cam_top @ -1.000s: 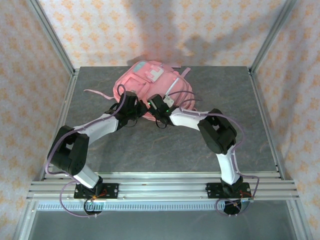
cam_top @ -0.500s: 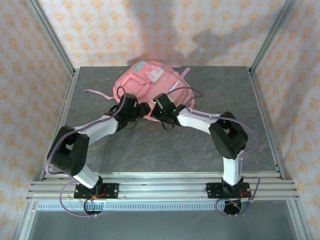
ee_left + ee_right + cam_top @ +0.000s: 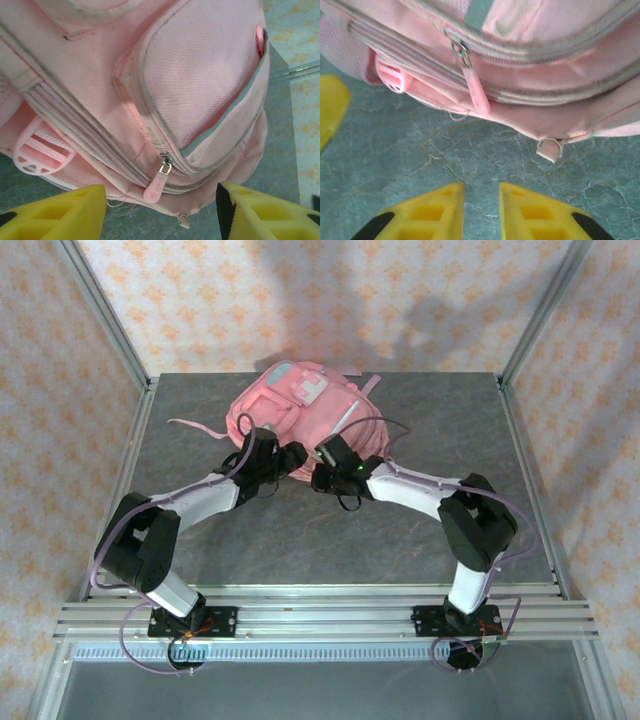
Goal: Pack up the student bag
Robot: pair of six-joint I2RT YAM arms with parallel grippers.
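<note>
student bag point(image 3: 300, 410): probably light, limp fabric.
best taken by a zip pull point(image 3: 156, 186); left gripper point(image 3: 161, 194) gapes wide, right gripper point(image 3: 481, 192) narrowly parted, both empty.

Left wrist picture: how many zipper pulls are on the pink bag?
2. A long pink pull hangs below the mesh pocket; a smaller pull dangles lower, at the edge of the backpack. Others may be hidden.

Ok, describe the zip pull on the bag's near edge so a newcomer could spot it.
Start at the pink backpack on the grey table. Along its near bottom edge, below the mesh pocket, a flat pink tab hangs from a silver slider. Unlike the pink plastic buckle beside it, it is slim and solid.
</note>
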